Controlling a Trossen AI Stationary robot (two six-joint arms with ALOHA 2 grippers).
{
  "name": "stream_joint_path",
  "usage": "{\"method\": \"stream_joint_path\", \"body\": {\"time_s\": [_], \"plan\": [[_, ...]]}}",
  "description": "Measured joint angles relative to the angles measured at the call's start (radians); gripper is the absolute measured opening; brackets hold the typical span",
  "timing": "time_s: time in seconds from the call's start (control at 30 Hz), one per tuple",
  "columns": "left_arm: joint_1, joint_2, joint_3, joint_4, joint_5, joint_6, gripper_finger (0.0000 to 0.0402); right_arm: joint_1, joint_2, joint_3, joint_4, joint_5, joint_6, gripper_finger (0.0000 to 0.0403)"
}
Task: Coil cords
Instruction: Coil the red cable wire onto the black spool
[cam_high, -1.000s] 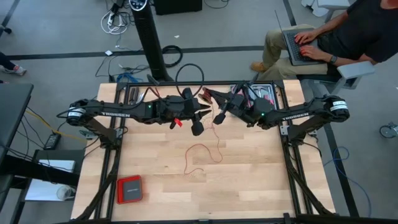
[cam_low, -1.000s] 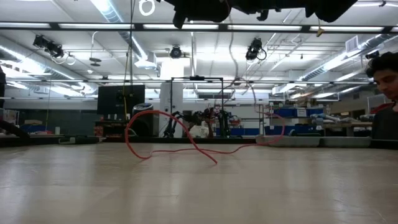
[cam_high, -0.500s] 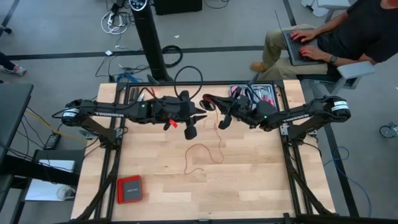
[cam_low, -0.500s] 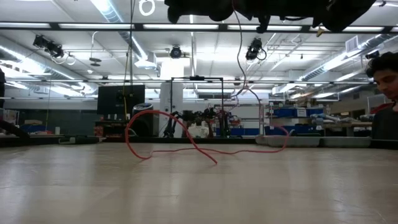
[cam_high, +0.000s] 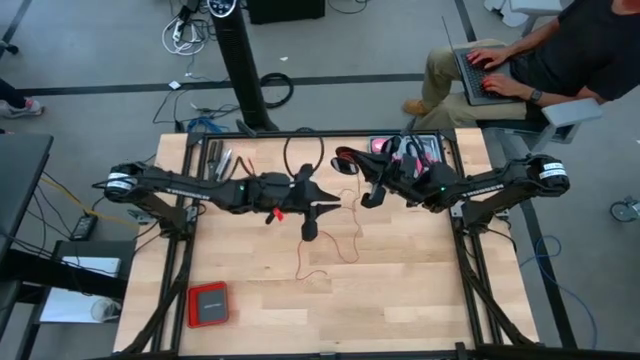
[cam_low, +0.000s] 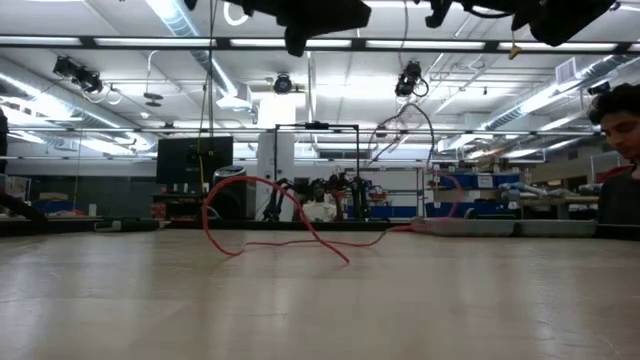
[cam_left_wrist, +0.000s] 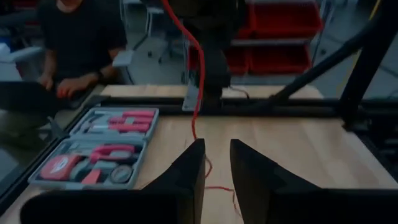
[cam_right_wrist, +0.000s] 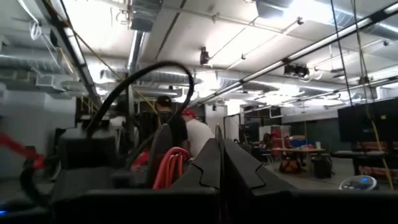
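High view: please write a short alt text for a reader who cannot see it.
Seen from above, two dark robot arms meet over a wooden table, and a thin red cord lies looped below them. A flat red box sits near one corner, a grey tool tray at the far edge.

In the overhead frame the cord (cam_high: 322, 247) lies mid-table (cam_high: 400, 290), the two grippers (cam_high: 322, 207) (cam_high: 352, 165) above it near centre, a tool tray (cam_high: 428, 150) upper right, a box (cam_high: 209, 304) lower left, a person (cam_high: 540, 50) beyond the top-right corner.

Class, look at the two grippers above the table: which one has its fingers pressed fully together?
The right gripper: its fingers meet with no gap between them. The left gripper differs, showing a clear slot between its fingers, with the red cord hanging ahead of it.
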Motion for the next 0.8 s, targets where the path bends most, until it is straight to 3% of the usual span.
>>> {"method": "stream_joint_path", "body": {"time_s": [0.23, 0.57, 0.8], "plan": [[0.001, 0.105, -0.062, 0.223, -0.023, -0.077, 0.0081, 0.0, 0.001, 0.0, 0.001, 0.034, 0.0, 0.0], [0.002, 0.243, -0.055, 0.347, -0.041, -0.182, 0.0144, 0.0, 0.001, 0.0, -0.001, 0.026, -0.008, 0.0], [0.002, 0.244, -0.055, 0.367, -0.061, -0.169, 0.0152, 0.0, 0.002, 0.0, -0.013, 0.019, -0.004, 0.0]]}}
